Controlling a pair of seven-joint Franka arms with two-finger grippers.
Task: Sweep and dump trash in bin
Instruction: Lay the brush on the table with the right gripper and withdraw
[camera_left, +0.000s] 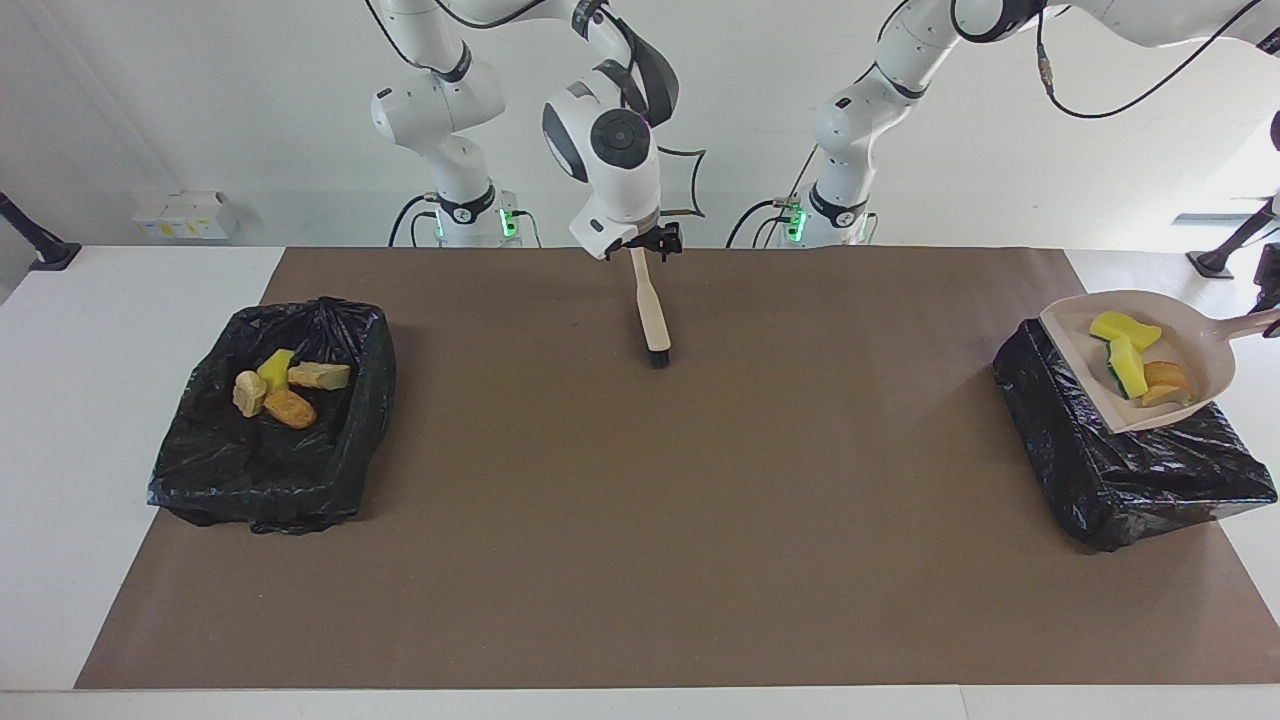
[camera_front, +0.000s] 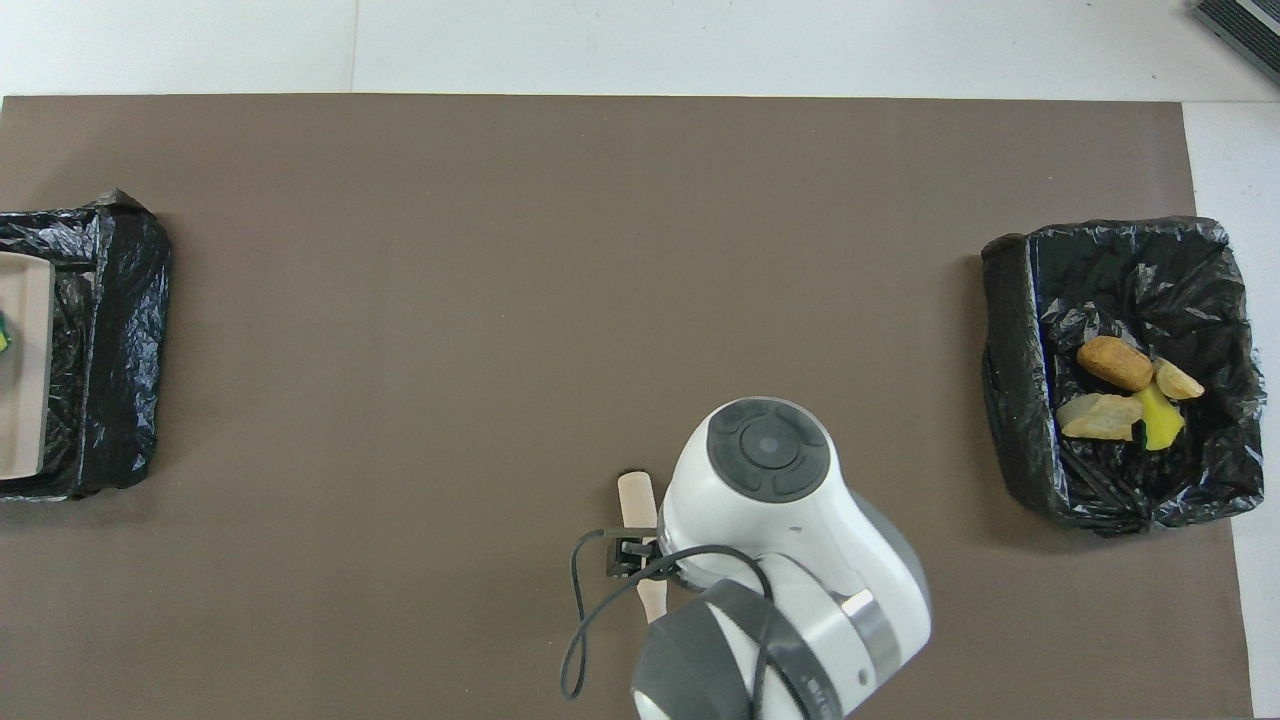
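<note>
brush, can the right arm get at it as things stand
Probably yes: the right gripper is open well above the brush, nothing near; the dustpan is off over the bin at the left arm's end.

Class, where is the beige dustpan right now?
In the facing view, the beige dustpan hangs tilted over the black-lined bin at the left arm's end.
</note>
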